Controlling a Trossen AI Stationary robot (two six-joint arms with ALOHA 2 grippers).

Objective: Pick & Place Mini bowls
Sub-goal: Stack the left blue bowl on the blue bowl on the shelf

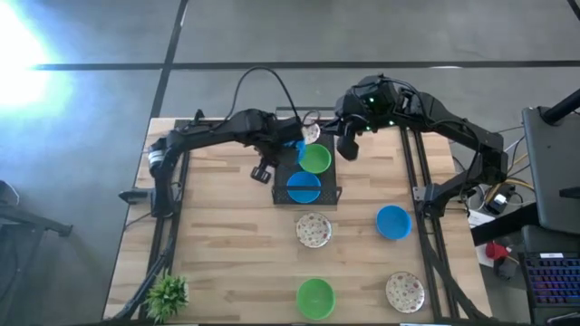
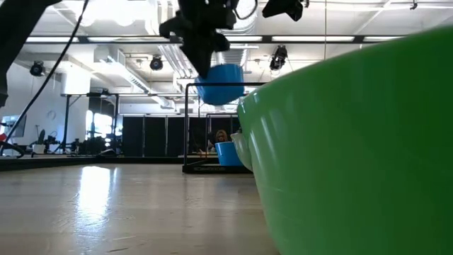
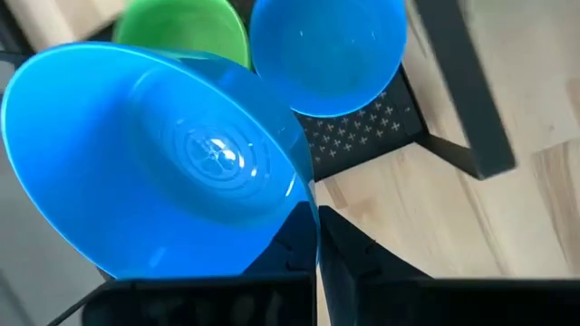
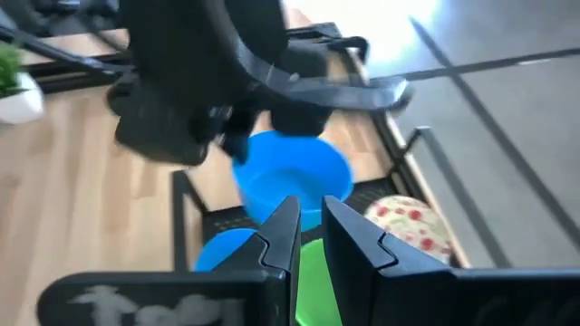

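My left gripper [image 1: 292,147] is shut on a bright blue mini bowl [image 3: 163,163] and holds it above a black rack [image 1: 328,197] at the table's far middle. On the rack sit a green bowl [image 1: 314,159] and another blue bowl [image 1: 304,187], with a white floral bowl [image 1: 311,134] at its far end. My right gripper [image 4: 313,226] hovers just right of the rack. Its fingers stand a narrow gap apart with nothing between them. The low view shows the held bowl [image 2: 219,83] hanging high over the rack. My left gripper pinches the blue bowl's rim [image 3: 304,213] between its two fingers, one on the inner side of the wall and one on the outer. The fingers come steeply from above. The bowl hangs tilted below them, clear of the rack and of the bowls on it.
Loose on the wooden table toward its near side lie a floral bowl [image 1: 314,229], a blue bowl [image 1: 392,222], a green bowl [image 1: 314,297] and another floral bowl [image 1: 404,292]. A small potted plant [image 1: 168,294] stands at the near left corner.
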